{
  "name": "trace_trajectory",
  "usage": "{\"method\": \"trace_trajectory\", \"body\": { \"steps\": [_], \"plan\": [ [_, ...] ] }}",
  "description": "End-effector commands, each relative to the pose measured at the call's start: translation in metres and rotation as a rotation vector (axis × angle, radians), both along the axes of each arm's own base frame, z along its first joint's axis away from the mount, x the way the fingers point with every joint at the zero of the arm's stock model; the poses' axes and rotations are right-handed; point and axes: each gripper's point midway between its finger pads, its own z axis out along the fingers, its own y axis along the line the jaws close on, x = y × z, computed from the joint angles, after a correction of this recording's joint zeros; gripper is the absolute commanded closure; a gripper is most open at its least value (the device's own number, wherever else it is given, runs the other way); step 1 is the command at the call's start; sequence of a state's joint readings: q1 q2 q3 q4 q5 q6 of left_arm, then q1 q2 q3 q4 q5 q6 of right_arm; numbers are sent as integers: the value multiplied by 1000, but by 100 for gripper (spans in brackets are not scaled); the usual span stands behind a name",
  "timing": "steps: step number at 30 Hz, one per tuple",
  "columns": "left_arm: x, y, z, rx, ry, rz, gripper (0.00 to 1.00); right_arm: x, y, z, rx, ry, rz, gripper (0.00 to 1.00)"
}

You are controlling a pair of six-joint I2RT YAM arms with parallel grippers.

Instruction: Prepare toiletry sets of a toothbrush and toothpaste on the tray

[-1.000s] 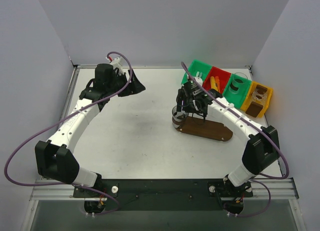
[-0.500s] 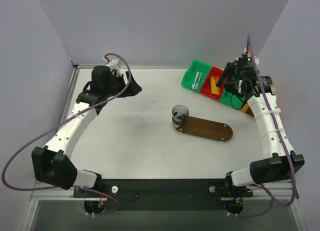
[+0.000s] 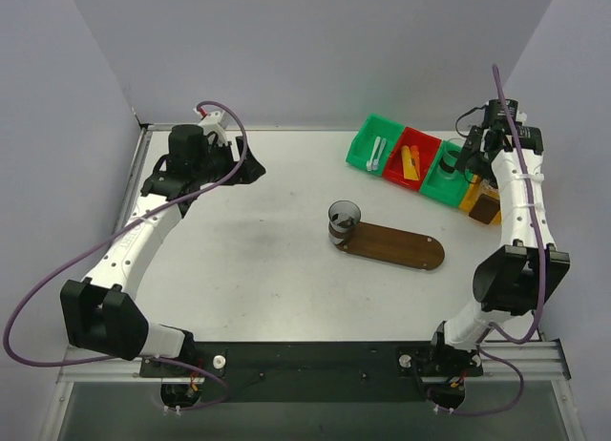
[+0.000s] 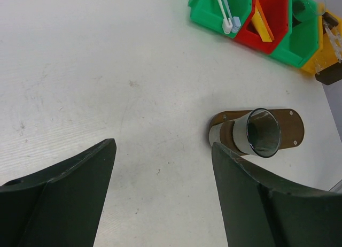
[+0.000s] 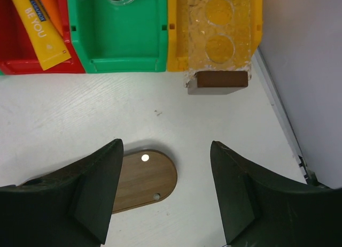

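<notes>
arm upright, right gripper spread, seemingly above yellow bin

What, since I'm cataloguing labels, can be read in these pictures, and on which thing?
"BE YOU": on the yellow tube lying in the red bin.
Small blue print near that tube's upper end: too small to read.
No other text shows.

Arms: left and right, white links, black joints.
Cables: purple, looped.
Fingers: dark, broad wedges.
Rail: black, 6 o'clock.
</notes>
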State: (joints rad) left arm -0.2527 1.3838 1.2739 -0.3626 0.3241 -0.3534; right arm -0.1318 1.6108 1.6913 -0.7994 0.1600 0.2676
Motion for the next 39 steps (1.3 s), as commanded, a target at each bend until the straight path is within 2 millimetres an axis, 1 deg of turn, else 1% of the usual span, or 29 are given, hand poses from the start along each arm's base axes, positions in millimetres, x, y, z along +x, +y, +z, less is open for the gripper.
{"method": "trace_trajectory", "body": {
  "steps": [1,2,3,4,5,7,8,9,10,11,13,14,15,17,21,23,25,29,34,39],
  "plan": [
    [10,-1,9,-6,-40,-22,17,5,-26,-3,-40,58,3,40],
    [11,-1,7,-6,-31,-21,17,10,-30,-12,-35,84,3,44],
    [12,-1,7,-9,-27,-23,17,15,-34,-11,-34,78,2,47],
    [12,0,5,-7,-18,-20,17,17,-38,-14,-34,87,-3,50],
    [13,0,3,-9,-10,-18,17,21,-44,-24,-32,114,-5,53],
    [14,0,2,-11,-4,-17,17,28,-50,-28,-30,117,-10,56],
    [14,0,0,-16,6,-13,17,31,-56,-38,-30,145,-10,59],
    [15,0,-1,-17,9,-12,17,33,-59,-42,-31,152,-10,60],
    [14,0,-3,-17,17,-13,17,38,-62,-42,-36,146,-10,60],
    [15,1,-3,-19,19,-13,17,42,-66,-52,-27,168,-9,60],
    [16,1,-4,-18,26,-10,17,46,-74,-57,-18,170,-15,60],
    [17,2,-5,-18,30,-10,17,49,-76,-65,-8,182,-15,59],
    [18,2,-6,-17,33,-9,17,49,-81,-69,-5,188,-23,59],
    [20,2,-6,-18,38,-6,17,54,-83,-78,8,197,-21,58],
    [22,2,-6,-21,40,-1,17,61,-88,-90,25,207,-8,58],
    [23,2,-7,-21,48,2,17,63,-90,-98,32,218,5,59],
    [23,1,-8,-23,51,2,17,65,-94,-100,33,218,-4,61],
    [24,2,-8,-20,55,7,17,68,-100,-108,40,222,-1,61],
    [25,2,-10,-20,60,12,17,74,-96,-114,66,215,19,61],
    [25,2,-11,-20,66,14,18,76,-93,-122,79,226,27,61]
  ]
}}
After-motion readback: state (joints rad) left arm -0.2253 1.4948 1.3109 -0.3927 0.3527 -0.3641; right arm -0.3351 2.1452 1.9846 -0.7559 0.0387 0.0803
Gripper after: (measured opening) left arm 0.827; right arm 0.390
